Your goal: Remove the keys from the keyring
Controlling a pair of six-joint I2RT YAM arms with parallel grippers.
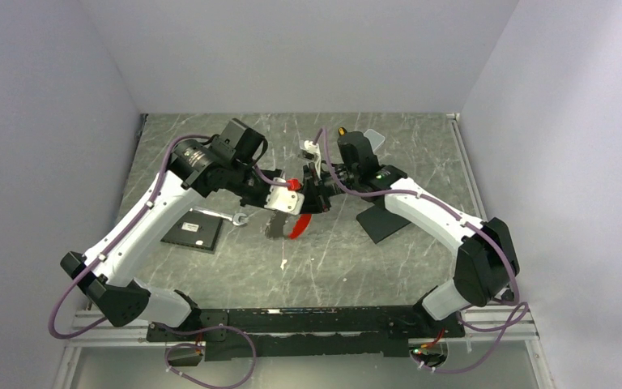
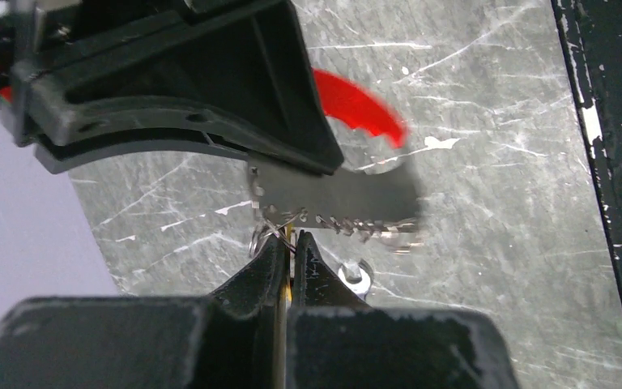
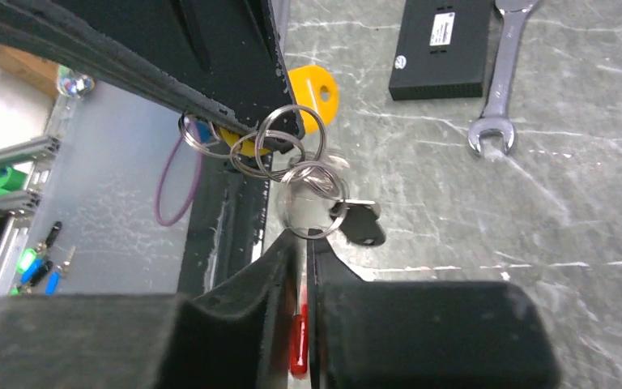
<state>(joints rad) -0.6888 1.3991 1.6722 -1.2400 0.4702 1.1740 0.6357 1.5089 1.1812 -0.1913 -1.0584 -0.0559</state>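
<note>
Left gripper (image 2: 291,241) on keyring (image 2: 264,232), keys (image 2: 344,194) crosswise

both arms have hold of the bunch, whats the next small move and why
Probably ease the left end effector a little away from the right end effector. It looks shut on the yellow key, the right on the red strip, and the linked rings between them carry the dark key, so tension would spread them.

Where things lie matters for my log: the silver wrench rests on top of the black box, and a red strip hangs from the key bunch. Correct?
No. The silver wrench lies on the table beside the black box, not on it; the right wrist view shows this. The red strip does hang from the key bunch.
</note>
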